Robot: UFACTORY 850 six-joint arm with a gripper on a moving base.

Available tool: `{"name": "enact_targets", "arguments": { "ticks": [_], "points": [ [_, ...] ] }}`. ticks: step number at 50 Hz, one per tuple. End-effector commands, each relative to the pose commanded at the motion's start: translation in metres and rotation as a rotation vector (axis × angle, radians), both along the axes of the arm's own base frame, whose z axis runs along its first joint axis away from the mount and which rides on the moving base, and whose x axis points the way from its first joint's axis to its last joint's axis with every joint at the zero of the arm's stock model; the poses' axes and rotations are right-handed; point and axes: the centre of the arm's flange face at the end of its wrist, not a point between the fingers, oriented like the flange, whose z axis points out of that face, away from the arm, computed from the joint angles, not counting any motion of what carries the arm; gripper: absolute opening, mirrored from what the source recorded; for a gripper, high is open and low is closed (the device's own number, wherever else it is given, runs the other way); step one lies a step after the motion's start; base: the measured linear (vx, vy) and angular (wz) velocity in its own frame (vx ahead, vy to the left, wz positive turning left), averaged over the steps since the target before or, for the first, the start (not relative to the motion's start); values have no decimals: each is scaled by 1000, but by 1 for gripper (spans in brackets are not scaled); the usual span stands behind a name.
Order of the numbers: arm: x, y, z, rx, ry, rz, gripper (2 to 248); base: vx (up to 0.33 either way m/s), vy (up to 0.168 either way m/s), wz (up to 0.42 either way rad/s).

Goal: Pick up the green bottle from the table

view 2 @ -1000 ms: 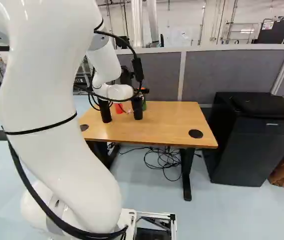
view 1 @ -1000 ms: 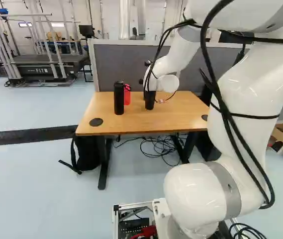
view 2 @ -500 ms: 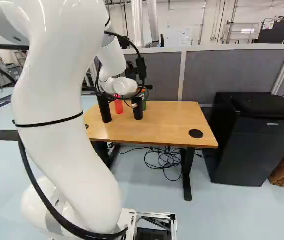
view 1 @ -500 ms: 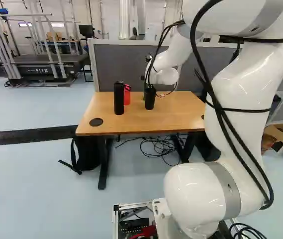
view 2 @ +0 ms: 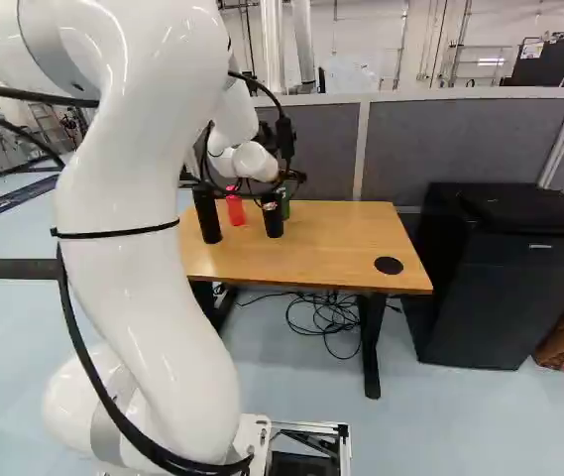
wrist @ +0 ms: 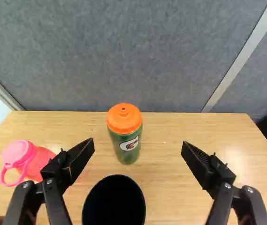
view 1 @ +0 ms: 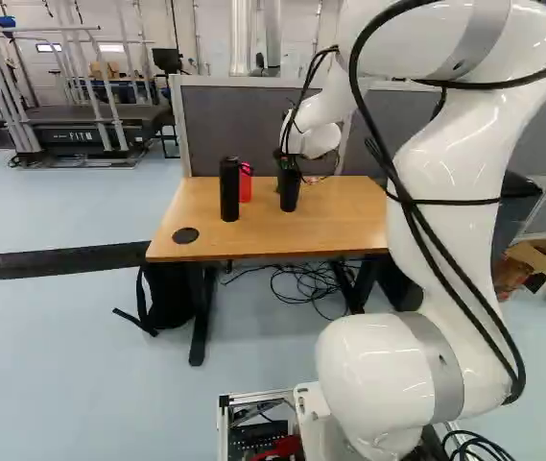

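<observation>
Orange-lidded and upright, the green bottle stands on the table, near its far edge and just short of the grey partition. Right now the job is at the approach: the gripper has its two fingers spread wide, pinching nothing, and the bottle lies ahead of them, within the span of the gap but somewhat nearer the finger on the pink bottle's side. What complicates the reach is the open-topped black container, which sits nearer the gripper than the bottle does and roughly in line with it; the pink bottle is off to one side, close by one finger in the wrist view. In the right base view the white arm reaches out over the table, with a taller black cylinder beside the group. Next, I judge, the gripper should shift a little to centre on the green bottle, then go forward high enough to clear the black container's rim before coming down around the green body. Closing should wait until a finger stands on each side; dropping too early could knock the container over or shove it into the bottle.
</observation>
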Motion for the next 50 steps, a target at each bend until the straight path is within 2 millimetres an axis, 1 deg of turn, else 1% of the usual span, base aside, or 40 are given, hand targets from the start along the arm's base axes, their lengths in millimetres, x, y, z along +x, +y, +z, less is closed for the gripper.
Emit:
{"name": "enact_targets", "arguments": {
  "ticks": [22, 42, 50],
  "points": [
    [41, 1, -7, -1, 13, 6, 247, 0, 0, 0],
    [75, 12, -17, -5, 49, 30, 247, 0, 0, 0],
    [83, 17, -20, -5, 65, 38, 247, 0, 0, 0]
  ]
}}
